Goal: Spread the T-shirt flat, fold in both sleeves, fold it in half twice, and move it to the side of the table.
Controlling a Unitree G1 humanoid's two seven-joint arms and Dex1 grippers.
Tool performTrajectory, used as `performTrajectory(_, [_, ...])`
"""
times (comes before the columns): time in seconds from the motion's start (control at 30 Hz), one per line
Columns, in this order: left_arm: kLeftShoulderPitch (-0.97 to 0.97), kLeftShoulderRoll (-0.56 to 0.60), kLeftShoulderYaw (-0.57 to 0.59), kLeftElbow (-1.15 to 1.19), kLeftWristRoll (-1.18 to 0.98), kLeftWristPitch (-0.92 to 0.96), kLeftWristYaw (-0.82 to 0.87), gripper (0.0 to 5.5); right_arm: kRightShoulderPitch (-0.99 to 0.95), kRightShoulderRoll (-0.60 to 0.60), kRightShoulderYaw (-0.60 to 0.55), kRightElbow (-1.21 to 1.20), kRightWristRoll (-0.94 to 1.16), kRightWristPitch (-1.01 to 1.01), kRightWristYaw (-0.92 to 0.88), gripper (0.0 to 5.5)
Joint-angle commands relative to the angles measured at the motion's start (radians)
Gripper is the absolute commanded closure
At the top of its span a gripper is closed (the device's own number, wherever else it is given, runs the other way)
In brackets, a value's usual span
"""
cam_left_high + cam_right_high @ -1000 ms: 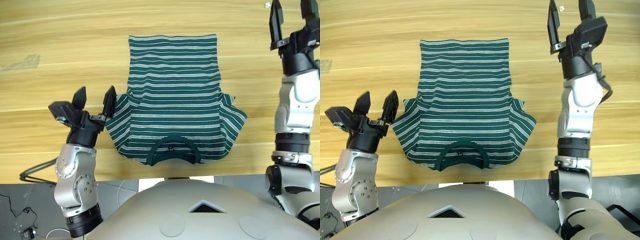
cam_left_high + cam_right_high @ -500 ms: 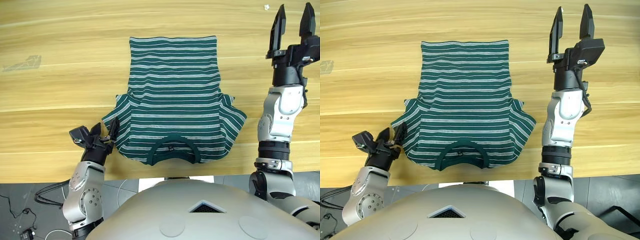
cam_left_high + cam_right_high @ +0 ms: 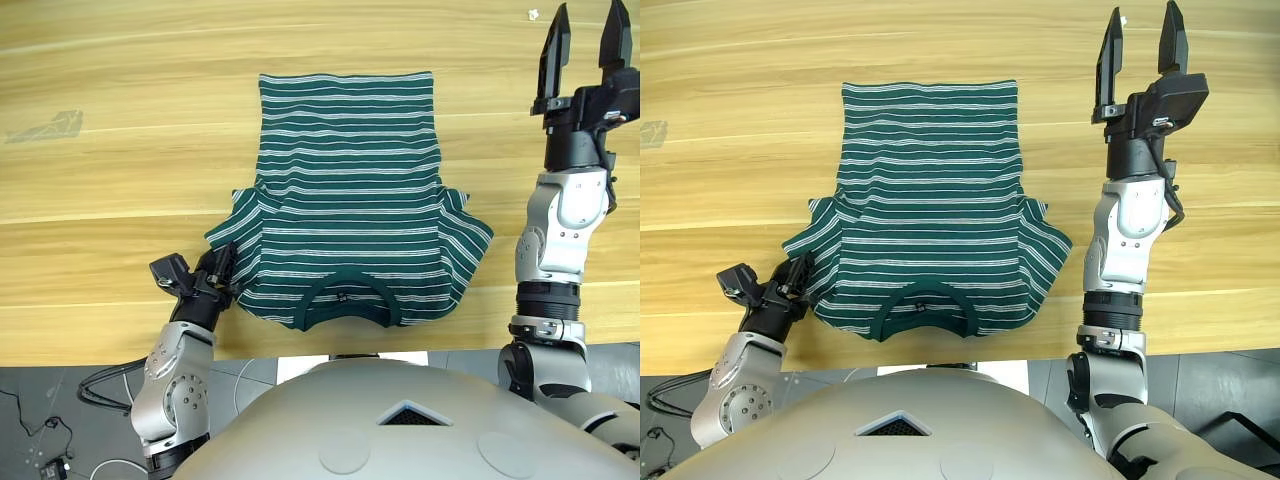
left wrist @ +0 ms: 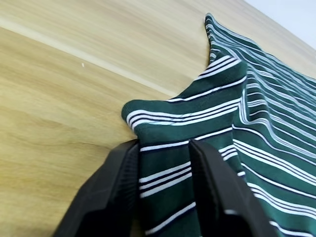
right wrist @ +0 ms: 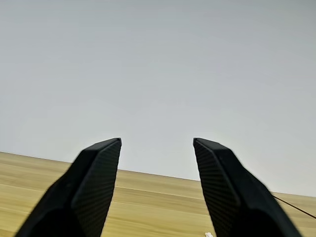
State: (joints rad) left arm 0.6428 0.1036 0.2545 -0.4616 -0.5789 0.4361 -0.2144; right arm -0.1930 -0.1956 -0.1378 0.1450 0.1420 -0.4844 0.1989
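From the head camera, a dark green, white-striped T-shirt (image 3: 345,200) lies spread on the pale wooden desk (image 3: 120,180). Its collar is nearest the robot and its hem is farthest, so its long axis runs straight away from the robot. The left claw (image 3: 215,262) sits low at the outer edge of the left sleeve (image 3: 232,232), near the desk's front edge. The shirt body lies to its right, so I judge the sleeve fold must carry the cloth inward toward the shirt's midline. The right claw (image 3: 583,15) is raised well apart from the shirt, off to its right beyond the right sleeve (image 3: 465,235), so the left arm is plainly the nearer one.

In the left wrist camera, the two black fingers (image 4: 121,173) stand apart and straddle a strip of the sleeve's edge. They do not look clamped on it yet.

In the right wrist camera, that claw's fingers (image 5: 94,182) are spread wide with nothing between them, and the desk shows beyond them.
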Motion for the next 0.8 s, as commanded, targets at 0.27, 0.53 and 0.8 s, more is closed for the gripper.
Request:
performTrajectory(0.27, [-0.025,0.000,-0.007,0.016,0.064,-0.044,0.014,5.27,-0.011,-0.009,0.007,0.000,-0.005,0.009,0.015,2.80])
performTrajectory(0.53, [-0.001,0.009,-0.058,-0.075,0.087,-0.156,-0.069,5.47,-0.007,-0.008,0.011,0.005,-0.008,0.012,0.022,2.80])
performTrajectory(0.8, [0.073,0.074,-0.237,-0.115,0.221,-0.292,-0.198,5.47,-0.009,-0.009,0.013,0.009,-0.008,0.012,0.028,2.80])
